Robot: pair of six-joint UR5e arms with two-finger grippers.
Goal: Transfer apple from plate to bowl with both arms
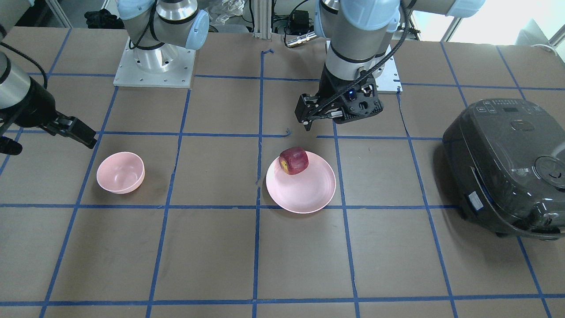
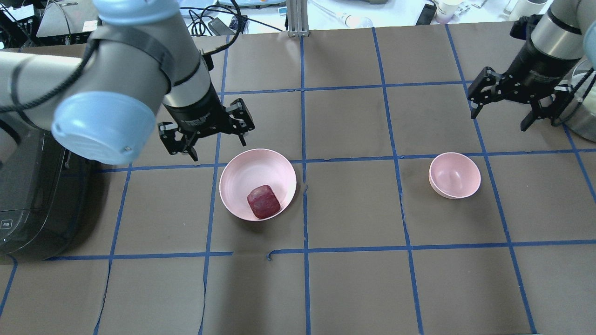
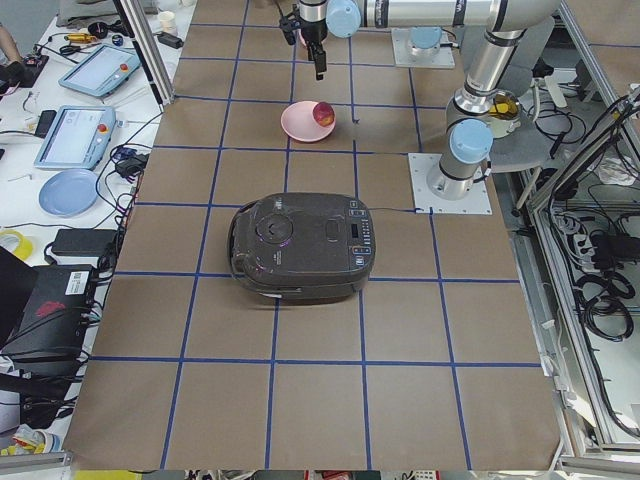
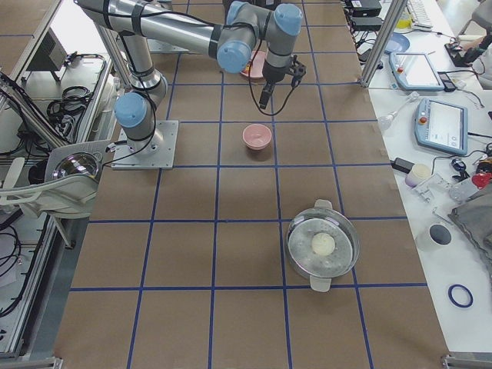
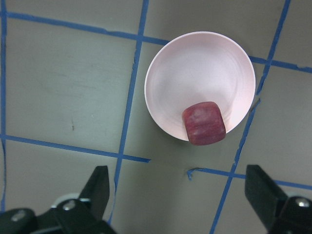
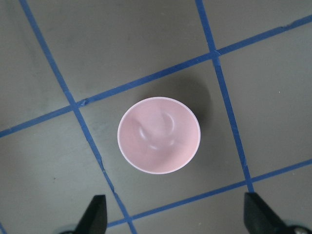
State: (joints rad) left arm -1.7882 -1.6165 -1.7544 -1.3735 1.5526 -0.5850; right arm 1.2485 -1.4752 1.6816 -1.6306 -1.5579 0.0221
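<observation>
The left hand [image 2: 210, 143] hovers with fingers spread wide just beyond the plate [image 2: 253, 172], apparently lining up to pick the apple [image 2: 264, 201], which sits at the plate's robot-side edge. Well apart across the counter [image 2: 354, 200], the bowl [image 2: 455, 175] stands empty. The right hand [image 2: 500, 120], also spread and empty, hangs beyond it, seemingly placed to grasp the bowl.

I run two silver-grey tubular arms, the left arm [image 2: 139, 60] and the right arm [image 2: 554, 32], each with rounded light blue joint caps [image 2: 104, 125]. A thin black cable [image 1: 391, 52] runs down the left wrist. The matte black two-finger left gripper [image 2: 216, 146] carries a small blue light [image 1: 351, 93]; the black right gripper [image 2: 499, 121] looks the same. I can see screw holes along the square metal base plate [image 1: 128, 76].
</observation>
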